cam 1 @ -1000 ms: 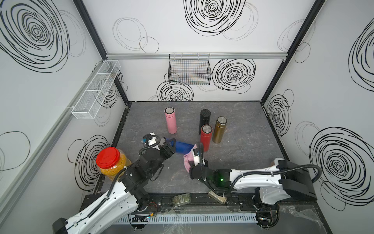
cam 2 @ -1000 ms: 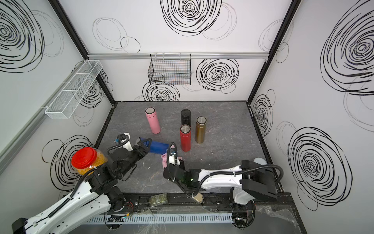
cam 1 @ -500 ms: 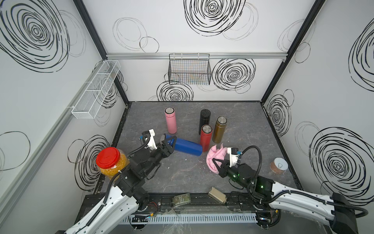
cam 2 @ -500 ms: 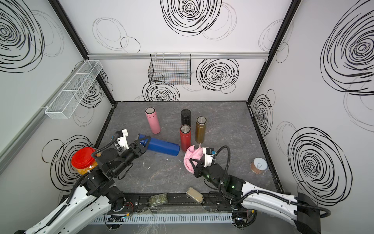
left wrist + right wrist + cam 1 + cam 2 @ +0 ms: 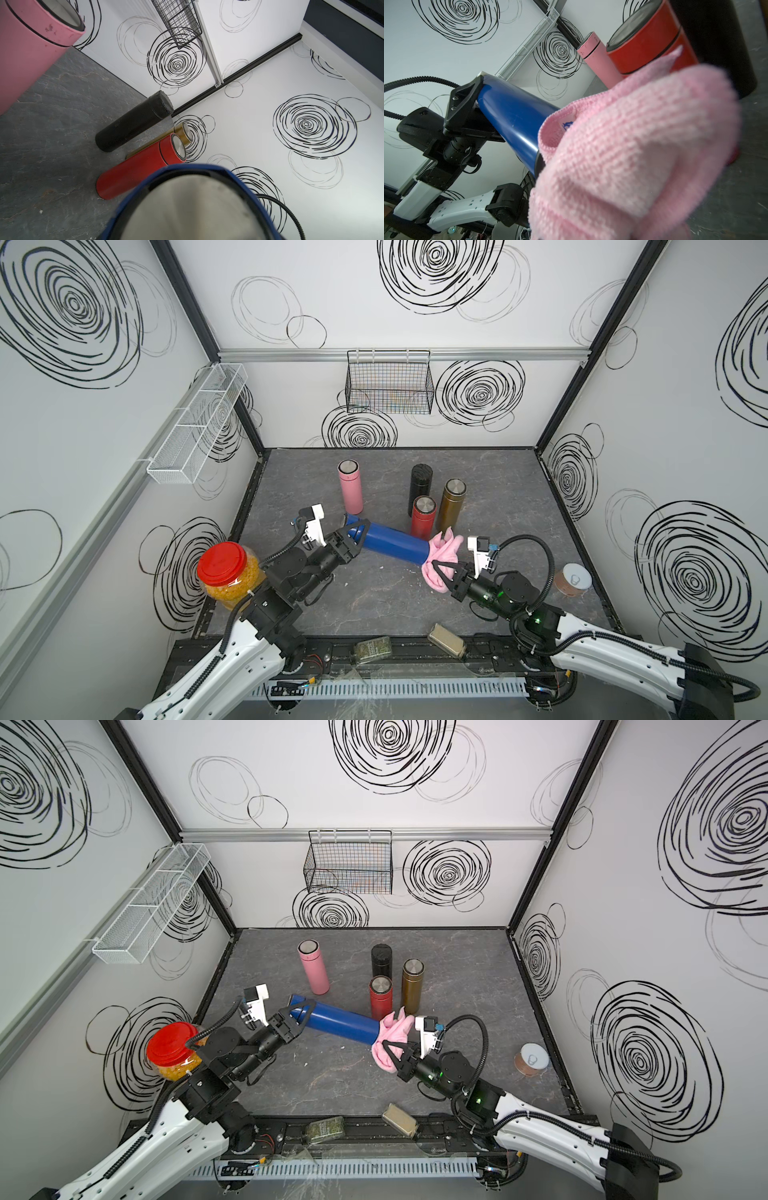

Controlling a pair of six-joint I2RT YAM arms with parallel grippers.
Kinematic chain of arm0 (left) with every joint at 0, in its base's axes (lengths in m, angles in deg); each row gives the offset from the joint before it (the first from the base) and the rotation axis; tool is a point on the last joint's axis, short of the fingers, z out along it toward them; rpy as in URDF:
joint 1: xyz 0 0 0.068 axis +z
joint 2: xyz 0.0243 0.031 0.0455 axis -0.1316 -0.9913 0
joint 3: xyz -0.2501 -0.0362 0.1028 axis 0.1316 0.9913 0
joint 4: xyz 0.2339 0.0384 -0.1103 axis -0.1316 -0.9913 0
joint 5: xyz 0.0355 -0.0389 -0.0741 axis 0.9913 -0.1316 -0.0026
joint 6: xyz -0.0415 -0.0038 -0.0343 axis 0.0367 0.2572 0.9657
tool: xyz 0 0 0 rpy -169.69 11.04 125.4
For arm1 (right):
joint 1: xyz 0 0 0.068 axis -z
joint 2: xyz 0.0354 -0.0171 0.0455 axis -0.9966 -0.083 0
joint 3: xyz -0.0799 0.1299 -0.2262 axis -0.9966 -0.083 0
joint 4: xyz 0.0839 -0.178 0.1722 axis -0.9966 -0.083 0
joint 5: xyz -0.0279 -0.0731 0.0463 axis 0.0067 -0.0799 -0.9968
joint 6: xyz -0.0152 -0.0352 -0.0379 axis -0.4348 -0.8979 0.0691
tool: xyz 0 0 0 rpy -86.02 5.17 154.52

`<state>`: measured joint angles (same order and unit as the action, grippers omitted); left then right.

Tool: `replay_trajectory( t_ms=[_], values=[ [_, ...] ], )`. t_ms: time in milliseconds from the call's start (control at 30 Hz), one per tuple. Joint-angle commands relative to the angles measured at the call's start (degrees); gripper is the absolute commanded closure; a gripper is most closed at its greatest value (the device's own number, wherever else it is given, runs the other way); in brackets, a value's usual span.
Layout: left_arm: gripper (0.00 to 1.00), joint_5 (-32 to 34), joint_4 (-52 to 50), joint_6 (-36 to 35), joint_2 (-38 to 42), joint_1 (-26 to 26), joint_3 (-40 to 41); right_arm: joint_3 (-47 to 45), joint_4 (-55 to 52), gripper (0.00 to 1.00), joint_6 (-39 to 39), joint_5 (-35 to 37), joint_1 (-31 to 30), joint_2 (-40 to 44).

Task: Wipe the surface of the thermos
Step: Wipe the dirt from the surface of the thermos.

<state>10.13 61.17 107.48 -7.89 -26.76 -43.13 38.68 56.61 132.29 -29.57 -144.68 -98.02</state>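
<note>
The left gripper (image 5: 360, 533) is clamped on one end of the blue thermos (image 5: 392, 541). It holds the thermos out roughly level over the middle front of the table (image 5: 374, 605), just in front of the red thermos (image 5: 423, 512). The right gripper (image 5: 439, 571) is pinched shut on a bunched pink cloth (image 5: 441, 560), which is pressed over the free end of the blue one.

What worries me is the lever. The thermos is gripped at one end only, so any hard push from the cloth at the other end could twist it in the fingers or pull it loose onto the table.

The cloth also sits close to the red and gold (image 5: 451, 502) thermoses. I cannot tell whether it touches the red one. A wide stroke or a swing of the free end could tip either over.

The cloth is a loose wad held by a fold. It could drag out of the fingers along the smooth wall, or bare fingertips could scrape the paint. Most of the blue body looks uncovered, so I'd guess long strokes are needed.
</note>
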Motion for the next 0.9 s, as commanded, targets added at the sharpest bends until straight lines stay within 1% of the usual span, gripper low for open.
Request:
replay_trajectory(
  t_ms=[0, 67, 167, 267, 400, 467, 533, 633, 733, 800, 867],
  values=[
    [1.0, -0.96, 10.04, 1.82, 0.88, 0.22, -0.37, 4.5, 5.24, 1.0, -1.01, -6.59, 0.26, -4.97],
    [1.0, -0.98, 10.21, 1.69, 0.74, 0.22, -0.37, 6.88, 3.12, 1.0, -1.43, -8.99, -0.02, -8.93],
    [1.0, -1.05, 9.63, 1.34, 0.83, 0.22, -0.29, 8.36, 0.49, 1.0, -1.95, -8.2, -1.18, -11.92],
    [1.0, -1.13, 9.15, 1.36, 1.25, 0.3, 0.06, 7.99, -2.87, 1.0, -2.46, -5.06, -0.64, -8.77],
    [1.0, -1.66, 8.92, 1.48, 1.63, 0.31, 0.33, 8.32, -8.25, 1.0, -4.61, -2.21, 1.66, -1.33],
    [1.0, -1.49, 9.05, 1.47, 1.63, 0.31, 0.38, 8.28, -8.26, 1.0, -5.61, -1.23, 2.46, 0.73],
    [1.0, -1.44, 9.3, 1.45, 1.5, 0.31, 0.51, 8.3, -7.02, 1.0, -6.21, -1.02, 2.49, 0.64],
    [1.0, -1.27, 9.71, 1.59, 1.24, 0.31, 0.68, 9.21, -5.37, 1.0, -5.37, -4.14, 2.56, -3.15],
    [1.0, -0.96, 10.66, 2.04, 1.44, 0.32, 1.43, 10.52, -4.76, 1.0, -3.84, -8.69, 2.2, -9.34],
    [1.0, -0.87, 10.86, 2.03, 1.37, 0.4, 1.48, 9.63, -2.05, 1.0, -2.62, -9.33, 0.72, -13.04],
    [1.0, -0.78, 10.64, 1.9, 1.28, 0.4, 1.34, 8.65, -0.49, 1.0, -1.93, -8.42, -1.14, -15.25]
  ],
)
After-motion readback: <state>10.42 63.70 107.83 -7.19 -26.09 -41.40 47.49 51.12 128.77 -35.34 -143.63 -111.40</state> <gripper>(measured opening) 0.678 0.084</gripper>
